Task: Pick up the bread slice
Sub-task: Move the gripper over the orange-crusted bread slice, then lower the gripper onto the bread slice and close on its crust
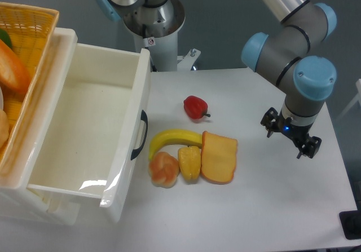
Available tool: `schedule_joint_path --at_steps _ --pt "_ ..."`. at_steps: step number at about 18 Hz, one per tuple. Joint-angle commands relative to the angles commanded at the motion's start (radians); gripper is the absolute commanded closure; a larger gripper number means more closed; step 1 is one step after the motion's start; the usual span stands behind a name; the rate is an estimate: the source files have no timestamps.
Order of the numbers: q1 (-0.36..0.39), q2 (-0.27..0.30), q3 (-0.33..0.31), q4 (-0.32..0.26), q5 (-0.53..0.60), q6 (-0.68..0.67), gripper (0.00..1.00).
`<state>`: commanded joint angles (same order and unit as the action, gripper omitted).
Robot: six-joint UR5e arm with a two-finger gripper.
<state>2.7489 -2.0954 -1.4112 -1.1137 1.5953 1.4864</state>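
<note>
The bread slice (pixel 219 158) lies flat on the white table, yellow-orange with a darker crust edge, squarish. It touches a small yellow pepper-like piece (pixel 189 162) on its left. My gripper (pixel 289 135) hangs over the table well to the right of the slice, apart from it. Its two black fingers are spread and hold nothing.
A yellow banana (pixel 172 138), a pinkish-orange bun-like lump (pixel 164 169) and a red pepper (pixel 195 106) lie near the slice. A white open bin (pixel 138 94) stands at the left, with a wicker basket (pixel 34 54) beyond it. The table's right edge (pixel 345 167) is close to my gripper.
</note>
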Motion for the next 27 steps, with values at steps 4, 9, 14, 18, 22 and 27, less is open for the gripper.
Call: schedule_joint_path --at_steps 4,9,14,18,22,27 --pt "-0.005 -0.008 -0.009 0.0 0.0 -0.003 0.0" --pt "-0.012 0.023 -0.09 0.011 -0.003 -0.15 0.0" --pt "-0.06 0.106 -0.273 0.009 0.005 -0.25 0.0" --pt "-0.098 0.112 -0.279 0.005 -0.003 -0.388 0.0" --pt "-0.124 0.13 -0.302 -0.003 -0.02 -0.416 0.0" --pt "-0.164 0.121 -0.325 0.002 -0.018 -0.495 0.0"
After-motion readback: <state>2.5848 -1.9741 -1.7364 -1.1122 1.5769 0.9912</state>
